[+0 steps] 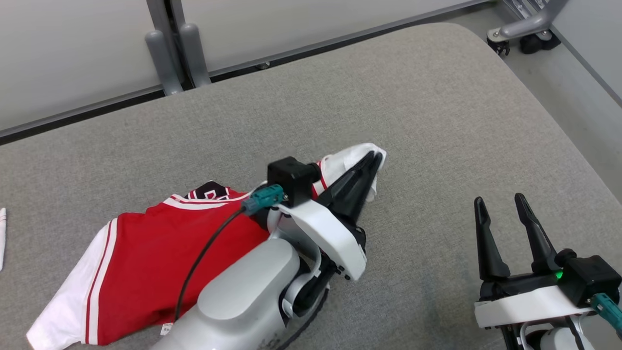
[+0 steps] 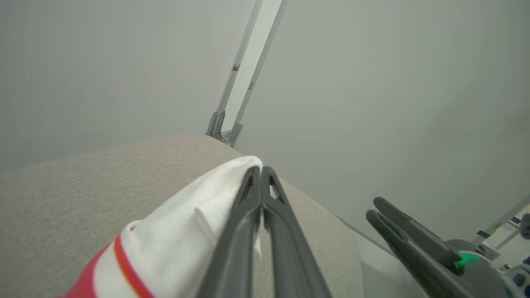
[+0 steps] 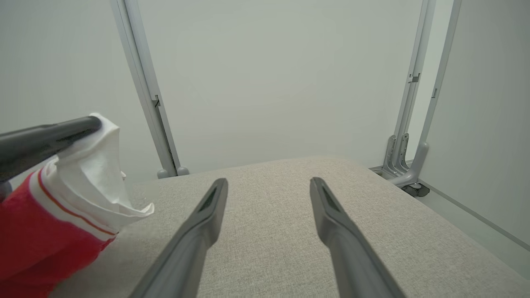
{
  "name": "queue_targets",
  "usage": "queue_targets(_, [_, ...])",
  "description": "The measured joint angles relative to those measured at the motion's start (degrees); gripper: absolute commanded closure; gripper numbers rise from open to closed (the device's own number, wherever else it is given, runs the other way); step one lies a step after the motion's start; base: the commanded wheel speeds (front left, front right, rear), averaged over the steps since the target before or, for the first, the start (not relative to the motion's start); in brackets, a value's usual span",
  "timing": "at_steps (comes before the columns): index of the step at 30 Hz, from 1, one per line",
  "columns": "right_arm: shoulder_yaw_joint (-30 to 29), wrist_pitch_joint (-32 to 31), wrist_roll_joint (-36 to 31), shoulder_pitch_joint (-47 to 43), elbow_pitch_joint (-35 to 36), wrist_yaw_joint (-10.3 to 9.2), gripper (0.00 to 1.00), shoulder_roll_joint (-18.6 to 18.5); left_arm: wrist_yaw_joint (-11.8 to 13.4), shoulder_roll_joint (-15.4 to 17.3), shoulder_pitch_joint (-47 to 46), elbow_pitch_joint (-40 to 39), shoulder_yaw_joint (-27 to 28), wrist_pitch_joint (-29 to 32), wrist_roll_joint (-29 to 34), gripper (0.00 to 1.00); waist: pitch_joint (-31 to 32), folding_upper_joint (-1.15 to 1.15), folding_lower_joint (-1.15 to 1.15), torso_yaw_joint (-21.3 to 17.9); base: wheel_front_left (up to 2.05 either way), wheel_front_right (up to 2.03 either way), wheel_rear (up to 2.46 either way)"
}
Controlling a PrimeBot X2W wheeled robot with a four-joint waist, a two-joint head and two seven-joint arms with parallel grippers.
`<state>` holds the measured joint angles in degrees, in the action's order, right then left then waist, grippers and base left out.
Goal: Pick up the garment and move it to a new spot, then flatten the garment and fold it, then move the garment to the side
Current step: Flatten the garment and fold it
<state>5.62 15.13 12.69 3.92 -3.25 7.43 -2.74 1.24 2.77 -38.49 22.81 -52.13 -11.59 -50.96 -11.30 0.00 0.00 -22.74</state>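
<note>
Red with white striped trim, the garment point(image 1: 160, 253) lies on the near left of the grey table point(image 1: 437, 97). The left gripper point(image 1: 375, 158) is pinched tight on its white sleeve point(image 3: 95, 174), holding that end raised off the table top. The right gripper point(image 1: 499, 198) hovers well apart to the right, fingers spread wide, holding nothing.

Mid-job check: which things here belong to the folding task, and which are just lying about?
Job: garment, red and white; left gripper, shut on it; right gripper, open; grey padded surface.
Lying about: white item at left edge; partition feet; wheeled base.
</note>
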Motion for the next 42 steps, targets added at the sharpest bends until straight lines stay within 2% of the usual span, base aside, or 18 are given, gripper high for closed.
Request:
queue_targets(4, [-1.30, 0.01, 0.54, -0.02, 0.11, 0.00, 0.00, 0.00, 0.10, -0.02, -0.42, 0.37, -4.37, -0.90, -3.07, 0.00, -0.44, 0.00, 0.00, 0.48, 0.00, 0.00, 0.00])
queue_targets(9, [-2.68, 0.01, 0.76, -0.16, 0.27, 0.00, 0.00, 0.02, 0.43, 0.07, -0.42, -2.09, -6.05, -1.70, -3.97, 0.00, 0.33, 0.00, 0.00, 3.08, 0.00, 0.00, 0.00])
queue_targets(11, [-3.13, 0.00, 0.58, -0.25, 0.29, 0.00, 0.00, 0.02, 1.04, 1.38, 0.48, -4.21, -5.73, -1.97, -3.90, 0.00, 0.85, 0.00, 0.00, 4.35, 0.00, 0.00, 0.00])
queue_targets(14, [-3.70, 0.00, 0.26, -0.76, 0.34, 0.00, 0.00, 0.02, 4.15, 6.86, 3.07, -7.55, -3.86, -2.59, -2.41, 0.00, 1.94, 0.00, 0.00, 6.17, 0.00, 0.00, 0.00])
queue_targets(19, [-4.49, 0.01, -0.69, -1.54, 0.45, 0.00, 0.00, 0.03, 9.62, 16.64, 10.83, -12.76, 1.71, -3.08, -3.36, 0.00, 4.01, 0.00, 0.00, 8.92, 0.00, 0.00, 0.00])
queue_targets(22, [-4.52, 0.01, -1.25, -2.01, 0.52, 0.00, 0.00, 0.03, 11.70, 22.51, 14.73, -13.25, 3.92, -2.66, -4.71, 0.00, 4.81, 0.00, 0.00, 10.47, 0.00, 0.00, 0.00])
queue_targets(26, [-4.33, 0.01, -1.94, -2.11, 0.58, 0.00, 0.00, 0.04, 13.32, 27.04, 18.17, -10.22, 5.58, -1.16, -6.56, 0.00, 5.24, 0.00, 0.00, 11.88, 0.00, 0.00, 0.00])
queue_targets(31, [-3.59, 0.01, -2.48, -2.03, 0.63, 0.00, 0.00, 0.03, 11.35, 26.94, 20.01, -3.44, 7.30, 1.04, -11.61, 0.00, 4.56, 0.00, 0.00, 12.23, 0.00, 0.00, 0.00])
queue_targets(36, [-3.22, 0.01, -2.82, -1.69, 0.58, 0.00, 0.00, 0.03, 9.82, 26.54, 19.10, 5.23, 7.06, 2.38, -12.24, 0.00, 3.86, 0.00, 0.00, 11.85, 0.00, 0.00, 0.00])
queue_targets(41, [-3.26, 0.01, -3.03, -1.72, 0.57, 0.00, 0.00, 0.03, 6.67, 25.49, 17.93, 10.44, 6.77, 4.88, -13.78, 0.00, 3.52, 0.00, 0.00, 11.38, 0.00, 0.00, 0.00])
queue_targets(42, [-3.26, 0.01, -3.03, -1.72, 0.57, 0.00, 0.00, 0.03, 6.67, 25.49, 17.93, 10.44, 6.77, 4.88, -13.78, 0.00, 3.52, 0.00, 0.00, 11.38, 0.00, 0.00, 0.00])
